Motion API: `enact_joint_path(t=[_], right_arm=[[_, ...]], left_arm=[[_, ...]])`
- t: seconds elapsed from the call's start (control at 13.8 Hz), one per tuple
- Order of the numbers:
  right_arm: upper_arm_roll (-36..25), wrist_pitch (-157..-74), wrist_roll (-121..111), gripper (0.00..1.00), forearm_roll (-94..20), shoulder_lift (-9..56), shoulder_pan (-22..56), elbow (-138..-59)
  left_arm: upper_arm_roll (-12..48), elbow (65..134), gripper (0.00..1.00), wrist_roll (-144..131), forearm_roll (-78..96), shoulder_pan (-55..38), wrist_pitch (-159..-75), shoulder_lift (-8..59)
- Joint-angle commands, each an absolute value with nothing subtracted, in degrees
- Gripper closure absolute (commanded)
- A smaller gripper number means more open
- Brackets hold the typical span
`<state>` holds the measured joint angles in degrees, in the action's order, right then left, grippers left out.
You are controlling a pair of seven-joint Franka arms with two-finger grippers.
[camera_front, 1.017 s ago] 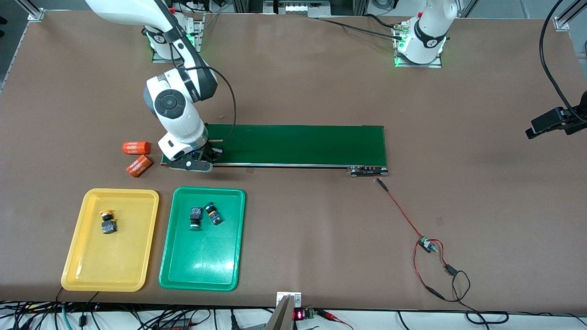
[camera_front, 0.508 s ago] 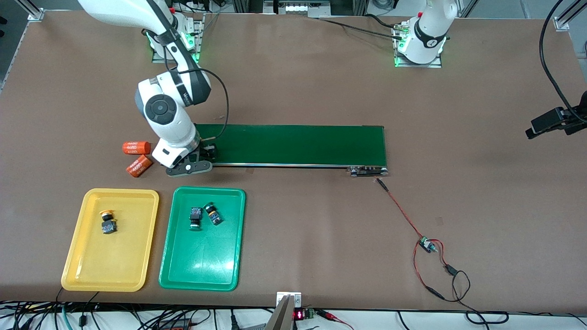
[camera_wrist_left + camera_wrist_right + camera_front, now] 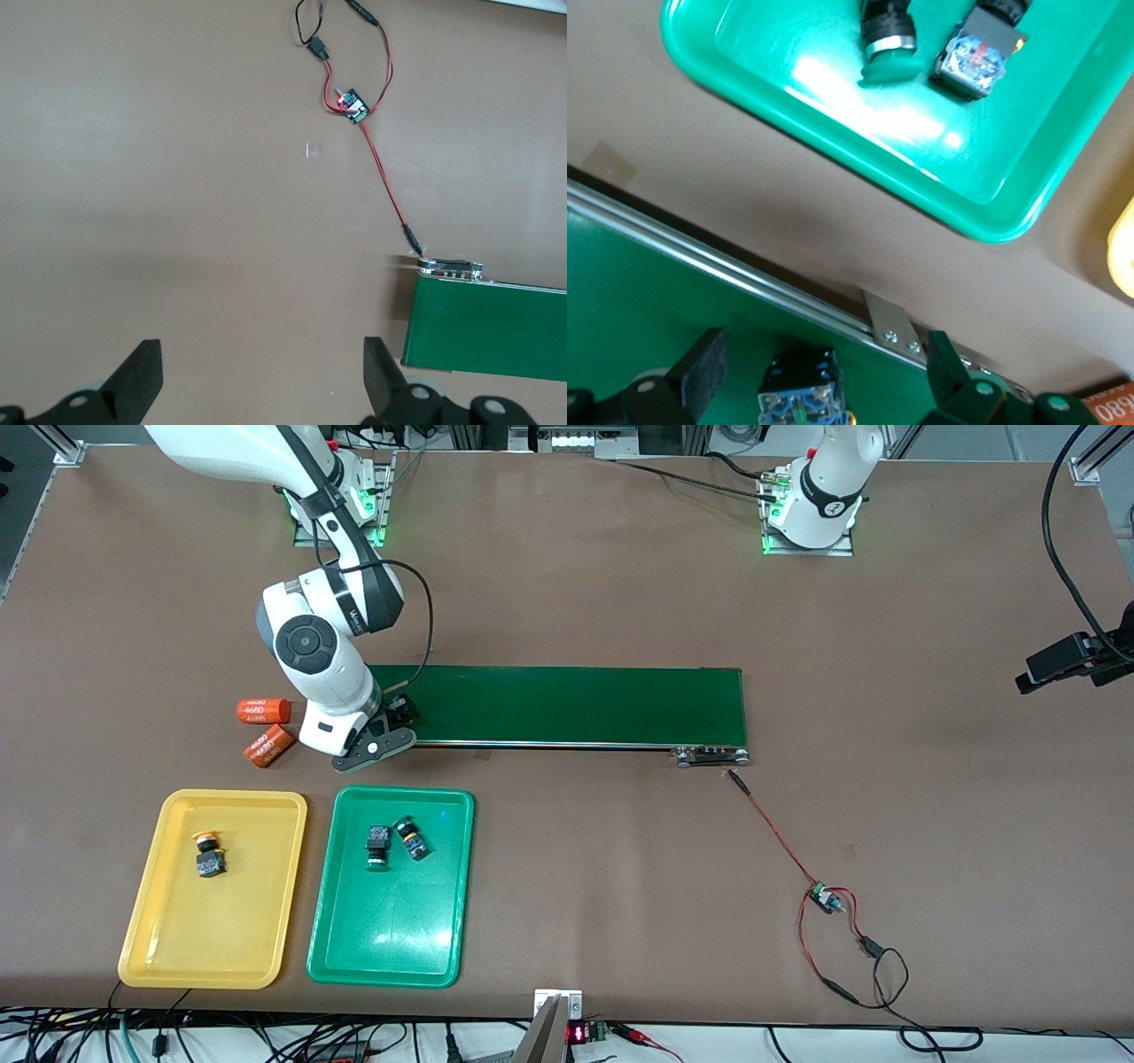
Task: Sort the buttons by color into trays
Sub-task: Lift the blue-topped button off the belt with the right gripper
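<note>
A: Where does the button in play sit?

B: A loose button (image 3: 799,394) lies on the conveyor belt (image 3: 576,704), at the belt's end toward the right arm. Dark body, terminal face turned up to the wrist camera. Cap hidden, so colour unknown.

A: And the tool relative to it?

B: The right tool (image 3: 824,363) hangs right over it, fingers spread, one on each side of the body and both clear of it. Nothing pinched. The button sits a little off centre, closer to one finger than the other.

A: Long axis?

B: Can't tell for sure. It reads end-on from above, so probably standing on its cap or tipped that way. My guess is that a straight drop and squeeze across the blocky body is what's called for.

A: Which arm is nearer?

B: The right, plainly. The left tool (image 3: 261,359) waits with fingers spread over bare tabletop (image 3: 177,177) near the belt's other end, well apart.

A: Destinations?

B: The green tray (image 3: 390,948) lies nearer the front camera than that belt end, holding two buttons. The yellow tray (image 3: 204,948) sits beside it, toward the right arm's end of the tabletop, holding one. Two orange cylinders (image 3: 264,710) lie near the belt end, so a low sweep toward the yellow tray might clip them.
</note>
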<state>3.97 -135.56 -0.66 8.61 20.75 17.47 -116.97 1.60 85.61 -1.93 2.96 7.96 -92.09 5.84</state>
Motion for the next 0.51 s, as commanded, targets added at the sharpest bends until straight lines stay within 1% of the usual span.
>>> enact_joint_path(t=[0.0,0.22,0.36,0.44], right_arm=[[4.22,-134.91,-2.11,0.00,8.61,17.24,17.05,-121.18],[4.22,-135.18,-4.21,0.00,8.61,12.84,15.83,-126.64],[4.22,-135.61,-6.32,0.00,8.53,10.91,14.68,-129.36],[4.22,-135.79,-7.02,0.02,8.61,10.38,14.16,-130.07]], left_arm=[[2.02,84.99,0.00,-1.32,3.25,8.26,-92.29,5.98],[2.11,84.99,0.00,-1.41,3.25,8.26,-92.29,5.98],[2.11,84.99,0.00,-1.32,3.25,8.26,-92.46,5.98],[2.11,85.08,0.00,-1.41,3.25,8.35,-92.72,5.98]])
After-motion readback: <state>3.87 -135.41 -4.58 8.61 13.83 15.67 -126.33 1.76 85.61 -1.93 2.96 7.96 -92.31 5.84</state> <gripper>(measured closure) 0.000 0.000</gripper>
